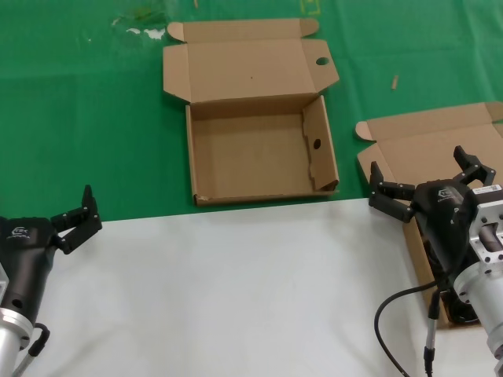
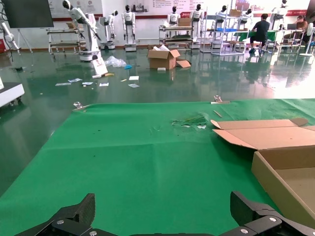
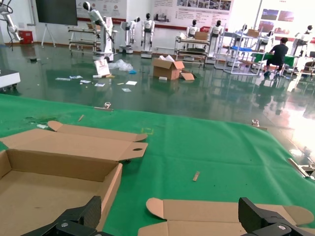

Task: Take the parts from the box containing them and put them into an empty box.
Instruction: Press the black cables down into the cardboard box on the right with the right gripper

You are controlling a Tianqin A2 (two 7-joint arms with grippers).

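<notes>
Right gripper (image 1: 428, 179), fingers apart, over plain-lidded brown box (image 1: 416, 141).

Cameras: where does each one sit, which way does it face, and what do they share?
Head view: looks forward and down on the green cloth; both grippers show, left gripper open, right gripper open over the plain-lidded brown cardboard box.
Left wrist view: looks out over its own fingertips across the cloth.
Right wrist view: likewise, over its own fingertips.
Shared: all show the empty brown cardboard box with finger holes.
</notes>
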